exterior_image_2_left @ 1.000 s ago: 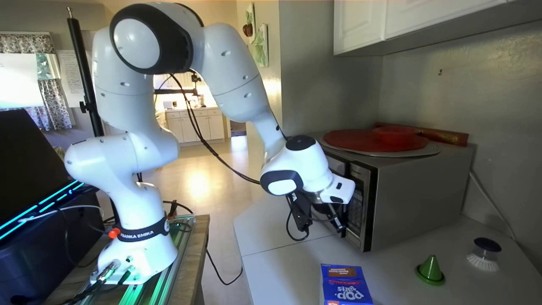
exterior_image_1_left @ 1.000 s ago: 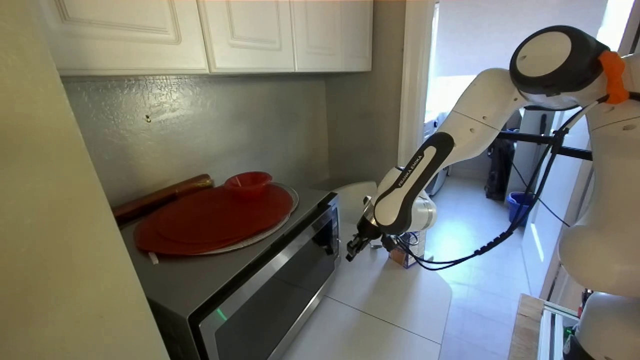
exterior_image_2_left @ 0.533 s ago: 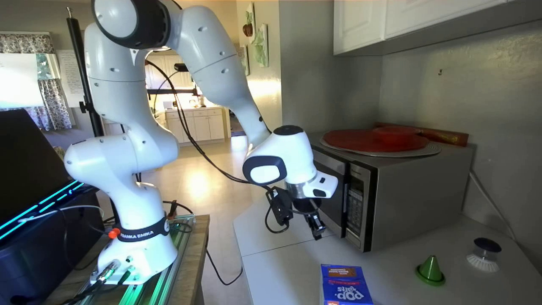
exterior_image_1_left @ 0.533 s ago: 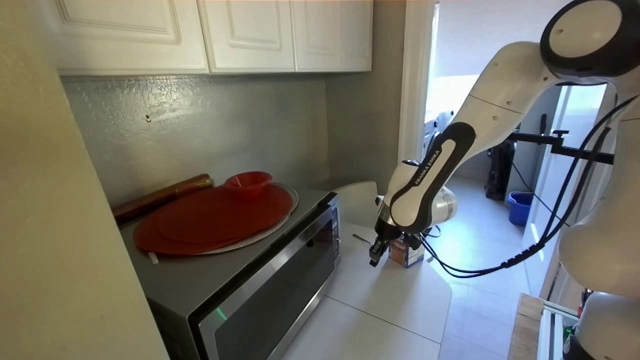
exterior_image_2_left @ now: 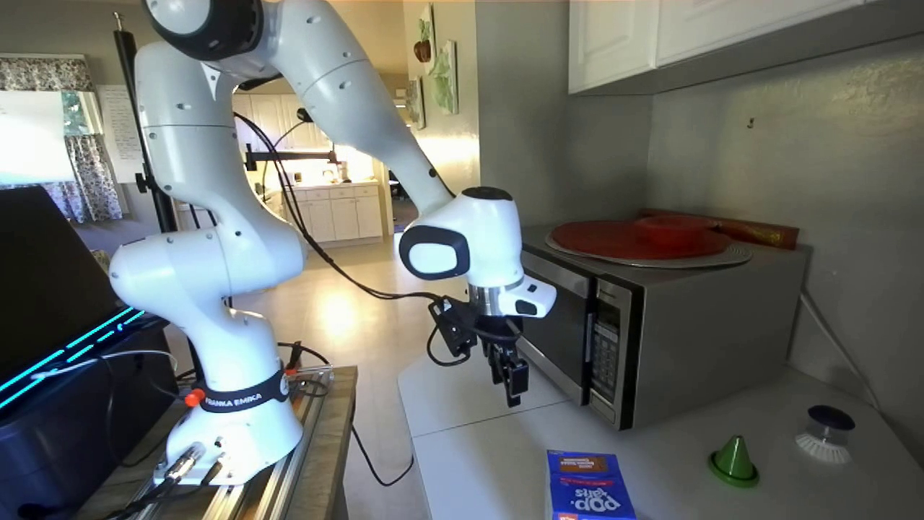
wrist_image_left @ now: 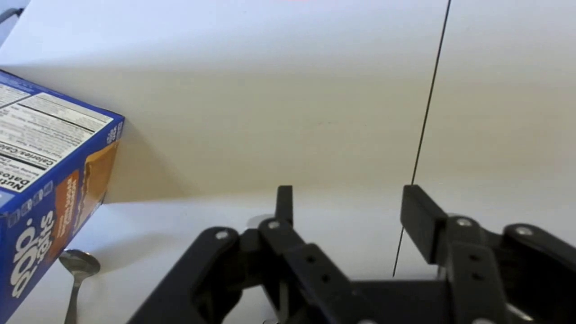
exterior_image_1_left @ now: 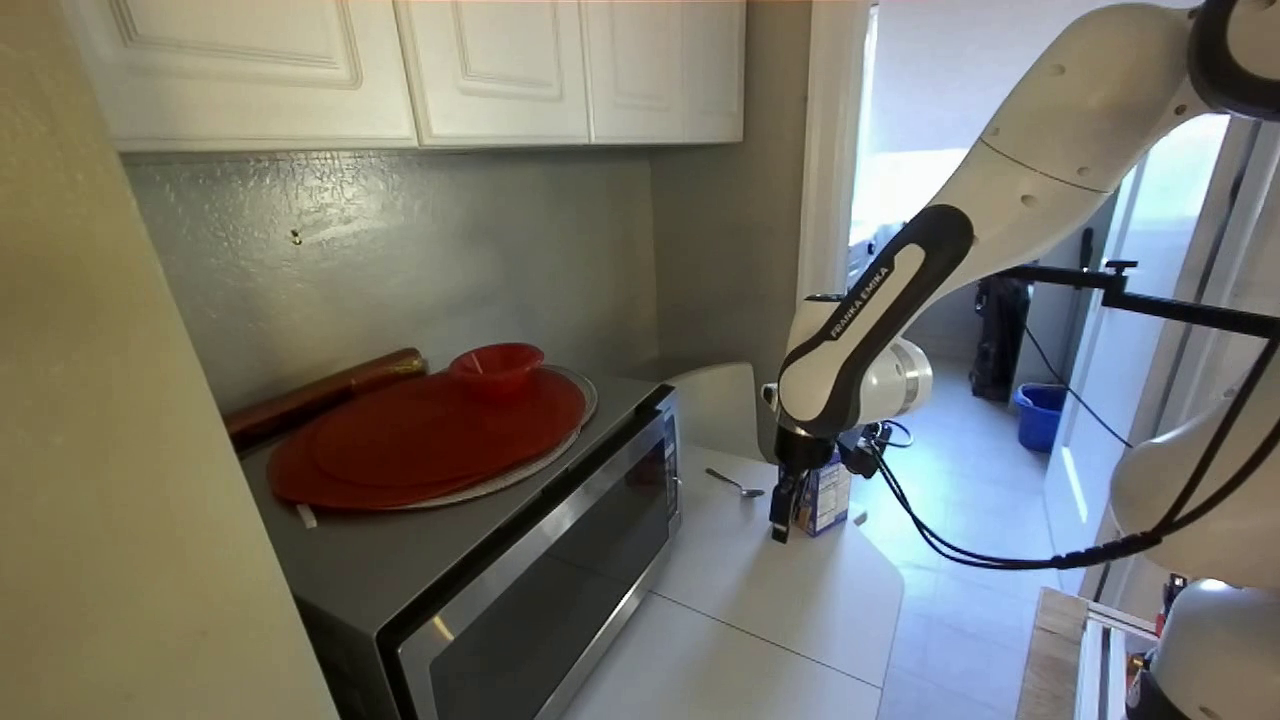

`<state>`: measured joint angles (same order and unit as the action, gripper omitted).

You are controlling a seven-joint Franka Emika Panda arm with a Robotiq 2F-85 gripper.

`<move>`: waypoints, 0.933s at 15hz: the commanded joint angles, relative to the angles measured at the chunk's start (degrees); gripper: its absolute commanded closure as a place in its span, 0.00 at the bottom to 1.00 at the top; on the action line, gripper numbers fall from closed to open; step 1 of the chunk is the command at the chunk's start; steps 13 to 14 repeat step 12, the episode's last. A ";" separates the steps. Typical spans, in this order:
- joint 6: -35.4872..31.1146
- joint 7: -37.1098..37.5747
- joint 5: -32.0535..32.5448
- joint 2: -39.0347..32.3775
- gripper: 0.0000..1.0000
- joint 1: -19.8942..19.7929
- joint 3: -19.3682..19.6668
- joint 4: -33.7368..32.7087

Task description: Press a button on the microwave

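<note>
- In an exterior view, I log the window [exterior_image_2_left: 32, 137] burnt out to white and glare on the floor [exterior_image_2_left: 338, 315].
- In both exterior views, the back wall [exterior_image_1_left: 480, 250] is dim with patchy sheen.
- In the wrist view, I record a broad, soft-edged shadow across the countertop [wrist_image_left: 270, 130].

we see a home kitchen: cupboards [exterior_image_1_left: 500, 75] higher than the claw [wrist_image_left: 348, 198], a microwave [exterior_image_2_left: 704, 332] near it, patterned curtains [exterior_image_2_left: 94, 180] far from it.
</note>
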<state>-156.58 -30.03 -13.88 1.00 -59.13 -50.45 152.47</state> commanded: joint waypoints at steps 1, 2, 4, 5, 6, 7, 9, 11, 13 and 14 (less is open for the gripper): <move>14.47 -10.59 -12.15 13.73 0.04 2.06 1.63 0.25; 18.67 -11.69 -12.21 16.66 0.01 2.89 3.31 0.42; 26.74 -10.79 -7.82 21.16 0.00 11.38 14.05 0.72; 30.46 -10.66 -6.21 24.12 0.00 13.43 17.24 0.72; 33.93 -10.62 -4.83 26.94 0.00 17.09 21.98 1.08; 37.22 -10.12 -2.73 29.58 0.00 21.14 26.88 1.40; 33.86 -5.11 2.92 22.97 0.00 30.80 36.56 -0.14; 36.98 -5.01 4.82 26.71 0.00 35.22 41.53 0.14; 37.09 -4.98 4.99 27.39 0.00 35.75 42.00 0.46; 37.09 -4.98 4.99 27.39 0.00 35.75 42.00 0.46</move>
